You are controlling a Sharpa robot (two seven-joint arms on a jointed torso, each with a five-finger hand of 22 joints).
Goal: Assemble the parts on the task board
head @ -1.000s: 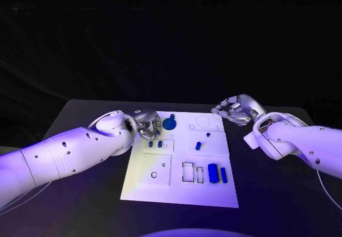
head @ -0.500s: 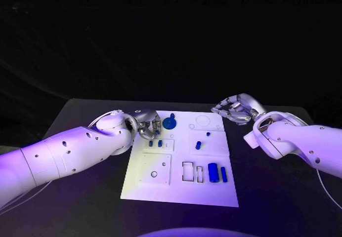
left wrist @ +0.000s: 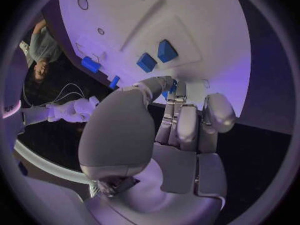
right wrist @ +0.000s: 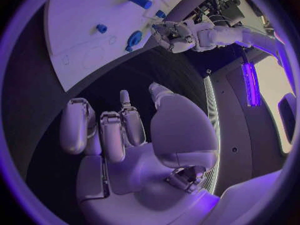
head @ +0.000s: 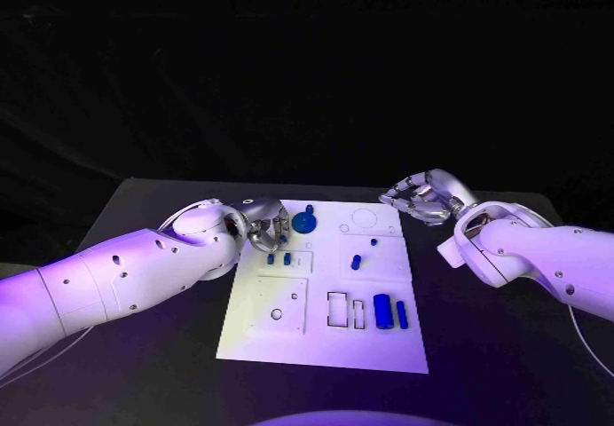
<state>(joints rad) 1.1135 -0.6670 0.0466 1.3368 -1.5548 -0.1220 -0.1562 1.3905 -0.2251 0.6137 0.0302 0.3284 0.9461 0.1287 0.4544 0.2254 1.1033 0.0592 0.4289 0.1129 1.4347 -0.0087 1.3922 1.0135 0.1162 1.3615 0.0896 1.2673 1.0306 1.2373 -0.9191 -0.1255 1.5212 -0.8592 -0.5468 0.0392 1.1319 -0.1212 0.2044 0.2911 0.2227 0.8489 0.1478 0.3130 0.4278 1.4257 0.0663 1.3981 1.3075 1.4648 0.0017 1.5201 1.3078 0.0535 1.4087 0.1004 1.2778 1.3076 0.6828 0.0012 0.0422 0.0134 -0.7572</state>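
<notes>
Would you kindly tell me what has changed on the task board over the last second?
Nothing has visibly changed: the left robot hand stays at the task board's far left edge, the right robot hand off its far right corner, and the blue parts lie as before.

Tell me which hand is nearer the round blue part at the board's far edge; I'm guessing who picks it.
Left. The left hand sits just beside the round blue part; the right hand hovers off the task board's opposite far corner.
</notes>
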